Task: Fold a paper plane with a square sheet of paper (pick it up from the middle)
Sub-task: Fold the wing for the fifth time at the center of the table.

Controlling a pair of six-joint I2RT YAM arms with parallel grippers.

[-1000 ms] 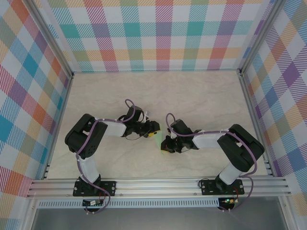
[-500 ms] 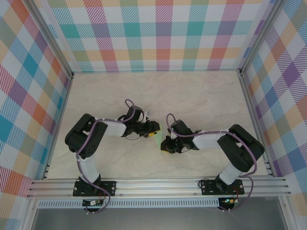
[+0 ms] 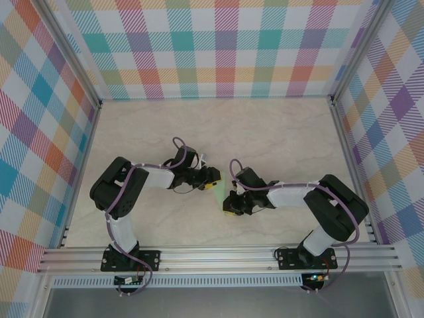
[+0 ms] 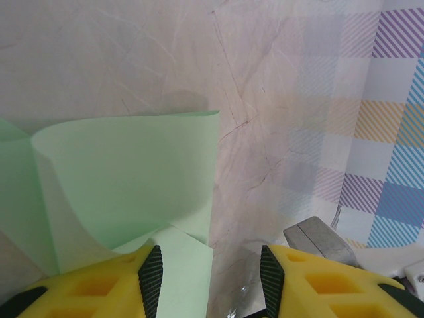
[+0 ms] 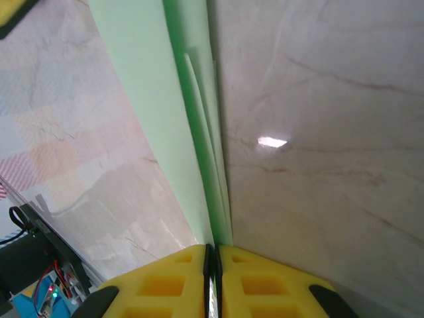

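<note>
Top external view: both arms reached inward and met near the middle of the marbled tabletop (image 3: 278,126). The left gripper (image 3: 211,183) and right gripper (image 3: 228,207) sat close together. The pale green sheet of paper (image 3: 223,191) showed as a small sliver between them. At this size, contact with either gripper could not be judged.

Left wrist view: the left gripper (image 4: 211,268) had its jaws wide apart, with nothing clamped. The sheet of paper (image 4: 132,172) lay ahead and to the left, curled up off the tabletop (image 4: 132,59) in a soft roll. One corner of it lay in the gap, just beside the left yellow finger (image 4: 99,288). The sheet possibly touched that finger's pad; the edge there was hidden. A checked wall (image 4: 371,132) stood at the right.

Right wrist view: the right gripper (image 5: 212,255) had its jaws pressed together, clamped on the edge of the sheet of paper (image 5: 142,86). Several thin layers were stacked at the pinch. The sheet ran away from the jaws as a narrow upright band. The tabletop (image 5: 318,132) lay bare to the right.
</note>
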